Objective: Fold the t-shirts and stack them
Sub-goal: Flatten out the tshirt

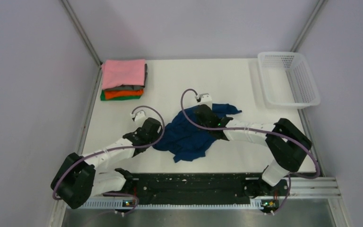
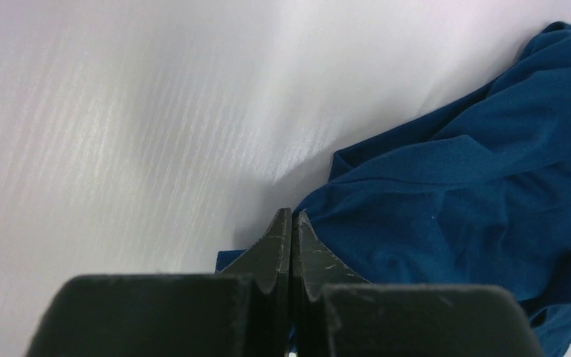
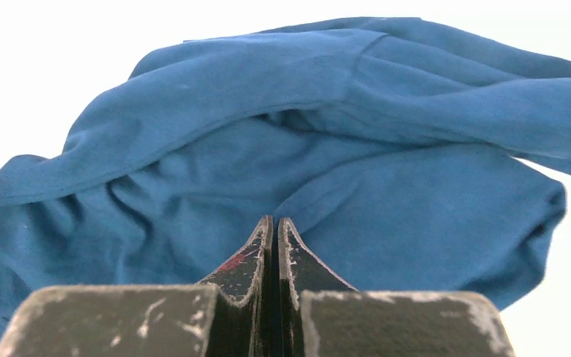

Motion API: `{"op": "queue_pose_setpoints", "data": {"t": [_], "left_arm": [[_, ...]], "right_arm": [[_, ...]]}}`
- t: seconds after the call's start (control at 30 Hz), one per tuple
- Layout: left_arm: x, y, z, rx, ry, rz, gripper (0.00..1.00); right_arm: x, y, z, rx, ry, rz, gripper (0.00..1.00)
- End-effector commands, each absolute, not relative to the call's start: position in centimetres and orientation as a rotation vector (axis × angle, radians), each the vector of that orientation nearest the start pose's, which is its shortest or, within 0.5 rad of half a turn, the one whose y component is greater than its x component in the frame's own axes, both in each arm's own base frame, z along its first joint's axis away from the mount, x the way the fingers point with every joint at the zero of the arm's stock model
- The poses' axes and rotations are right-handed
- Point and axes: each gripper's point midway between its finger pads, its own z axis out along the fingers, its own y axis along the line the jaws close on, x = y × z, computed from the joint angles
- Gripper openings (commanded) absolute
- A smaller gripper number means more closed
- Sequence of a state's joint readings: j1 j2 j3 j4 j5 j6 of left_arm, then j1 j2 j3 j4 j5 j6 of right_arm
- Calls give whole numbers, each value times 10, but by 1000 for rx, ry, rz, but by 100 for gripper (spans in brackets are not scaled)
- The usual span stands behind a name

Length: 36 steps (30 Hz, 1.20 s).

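The navy blue t-shirt (image 1: 194,137) lies crumpled in the middle of the table. My left gripper (image 1: 162,130) is at its left edge. In the left wrist view the left gripper (image 2: 291,213) has its jaws pressed together, with the shirt (image 2: 461,193) on both sides of them and blue cloth showing between the fingers. My right gripper (image 1: 194,116) is over the shirt's upper part. In the right wrist view the right gripper (image 3: 276,219) is shut, and folds of the shirt (image 3: 282,111) run in to the tips. Folded pink, grey, orange and green t-shirts (image 1: 123,79) are stacked at the back left.
A white mesh basket (image 1: 289,78) stands at the back right, by the right wall. Grey walls enclose the white table (image 1: 227,80) on three sides. The arm bases sit on a black rail (image 1: 189,187) at the near edge.
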<state>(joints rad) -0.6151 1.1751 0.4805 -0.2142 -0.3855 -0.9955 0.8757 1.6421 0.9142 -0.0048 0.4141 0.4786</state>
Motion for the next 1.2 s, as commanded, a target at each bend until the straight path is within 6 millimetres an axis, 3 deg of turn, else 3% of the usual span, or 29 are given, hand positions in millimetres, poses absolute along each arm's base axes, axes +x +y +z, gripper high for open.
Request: {"op": "queue_pose_setpoints", "data": {"t": [0.0, 0.1, 0.23, 0.33, 0.43, 0.6, 0.73, 0.8, 0.97, 1.1, 1.17], "left_arm": [[255, -119, 62, -657, 2234, -224, 0], [265, -106, 103, -693, 2112, -200, 0], [274, -96, 175, -691, 1928, -260, 0], [277, -89, 242, -646, 1759, -343, 0], [269, -82, 321, -601, 1571, -453, 0], [237, -75, 444, -471, 1306, -631, 0], [210, -89, 533, -295, 1182, -761, 0], [206, -96, 567, -239, 1162, -783, 0], [221, -103, 630, -184, 1141, -709, 0], [254, -105, 641, -218, 1165, -586, 0], [276, -111, 635, -234, 1188, -528, 0]], "right_arm": [[322, 249, 125, -156, 2091, 147, 0], [327, 212, 165, -88, 2011, 62, 0], [326, 160, 226, 44, 1869, 47, 0], [318, 124, 284, 118, 1732, 31, 0], [303, 101, 351, 157, 1590, 53, 0], [275, 83, 455, 170, 1389, 156, 0], [248, 90, 531, 84, 1242, 320, 0], [239, 93, 560, 49, 1192, 360, 0], [242, 89, 602, 29, 1135, 291, 0], [258, 96, 611, 0, 1141, 216, 0], [271, 99, 612, 2, 1149, 165, 0]]}}
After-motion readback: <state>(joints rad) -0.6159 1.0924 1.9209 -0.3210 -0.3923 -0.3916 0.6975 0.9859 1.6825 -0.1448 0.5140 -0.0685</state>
